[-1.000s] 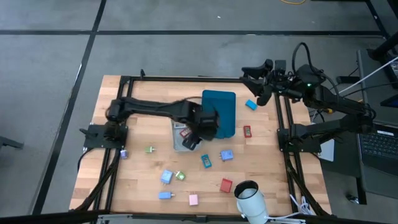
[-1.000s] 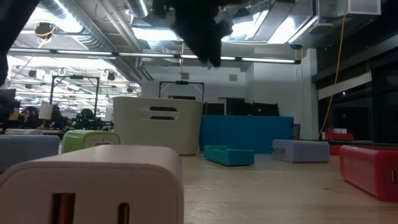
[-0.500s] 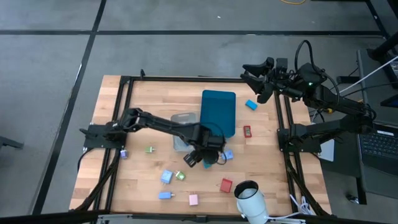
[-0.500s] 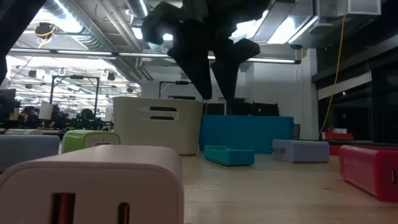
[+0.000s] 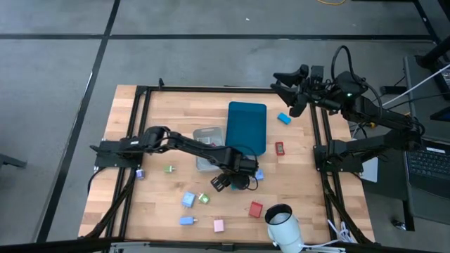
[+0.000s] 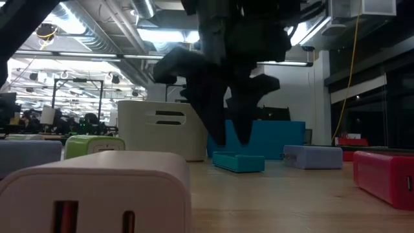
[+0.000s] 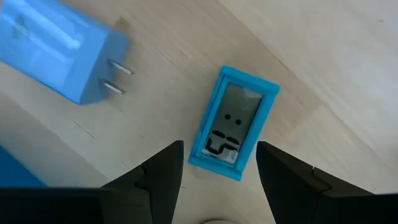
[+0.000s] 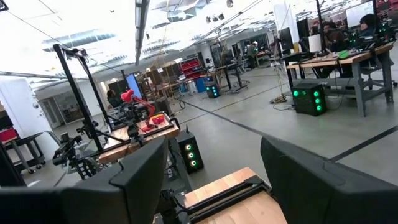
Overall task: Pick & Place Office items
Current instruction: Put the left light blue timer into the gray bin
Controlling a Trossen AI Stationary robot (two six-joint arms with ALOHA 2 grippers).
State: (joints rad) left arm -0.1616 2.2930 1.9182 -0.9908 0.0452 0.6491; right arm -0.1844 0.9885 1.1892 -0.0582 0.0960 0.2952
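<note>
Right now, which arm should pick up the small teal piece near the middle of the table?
The left. Its hand hangs open right above the teal piece, fingers on either side. The right hand waits at the table's far right edge, well away.

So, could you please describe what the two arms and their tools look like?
Both arms are dark, near-black, jointed links. The left tool has two dark, matte, wedge-shaped fingers. The right tool has broad dark fingers. Black cables loop over the right arm, where a small green light glows.

My left gripper [image 5: 226,184] hangs over the wooden table [image 5: 126,119], just beside the light blue item [image 5: 257,175], below the teal tray [image 5: 247,126].
</note>
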